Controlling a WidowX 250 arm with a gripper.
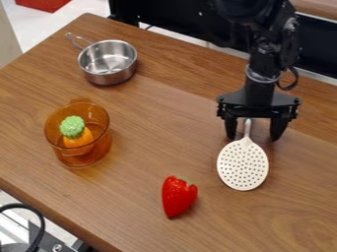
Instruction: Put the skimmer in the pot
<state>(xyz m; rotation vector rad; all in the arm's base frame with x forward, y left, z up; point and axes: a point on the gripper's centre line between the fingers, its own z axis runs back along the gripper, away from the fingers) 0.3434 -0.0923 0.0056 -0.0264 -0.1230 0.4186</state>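
**Open gripper astride the skimmer's handle**

Your gripper (252,138) is over the right side of the bench (138,118), pointing down, its two fingers spread wide. You have one finger on each side of the skimmer's (242,165) slim handle, with a gap showing on both sides, so nothing is in its hold. The skimmer lies on the bench with its handle towards the gripper and its pale, oval head (the part full of small holes) towards the near edge.

Your steel pot (111,78) stands upright near the far left corner of the bench, well apart from the skimmer, its long handle pointing away to the upper left. You can see into it from above, and the skimmer is outside it.

Nearer you on the left is an amber see-through bowl (55,148), with an orange toy vegetable (79,139) inside, its bumpy green top raised. A red toy strawberry (178,198) lies between that bowl and the skimmer, closer to the near edge, touching neither of them.
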